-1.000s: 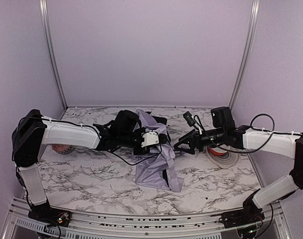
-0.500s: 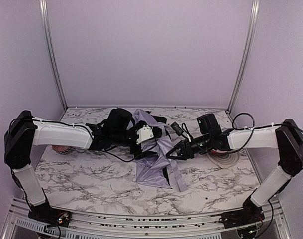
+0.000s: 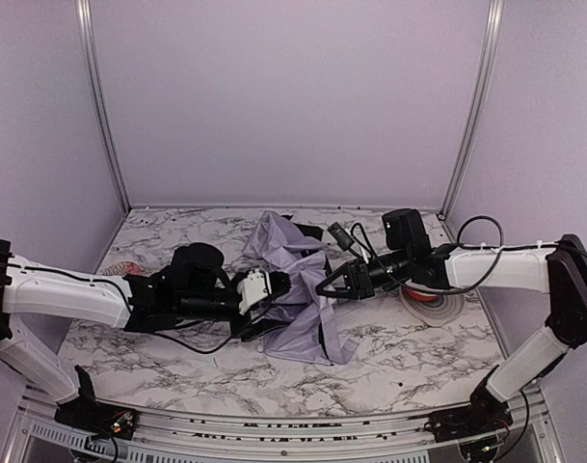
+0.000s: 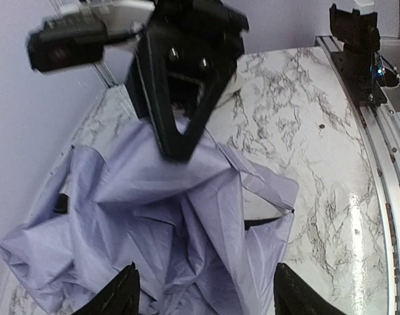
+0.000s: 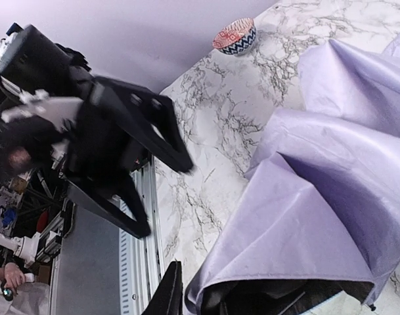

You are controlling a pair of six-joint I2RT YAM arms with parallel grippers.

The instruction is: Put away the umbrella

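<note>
The umbrella [image 3: 298, 323] lies crumpled mid-table, pale lavender fabric with black inner side showing at its edges. My left gripper [image 3: 277, 283] sits low at its left edge, open; in the left wrist view its fingertips [image 4: 124, 292] stand wide apart over the umbrella's fabric [image 4: 186, 223], holding nothing. My right gripper [image 3: 325, 286] reaches in from the right, its jaws drawn together to a point on a raised fold, seen as a black wedge [image 4: 177, 131]. In the right wrist view one finger [image 5: 170, 289] shows beside the fabric edge [image 5: 298, 223]; the other is hidden under cloth.
An orange-and-white bowl [image 3: 434, 302] stands under my right forearm. A small patterned bowl [image 3: 122, 268] sits near the left wall, also in the right wrist view [image 5: 236, 36]. The metal rail [image 4: 383, 164] runs along the table's near edge.
My left arm has drawn back to the left and down, and its gripper opened off the fabric. My right gripper moved left onto the umbrella and closed.
</note>
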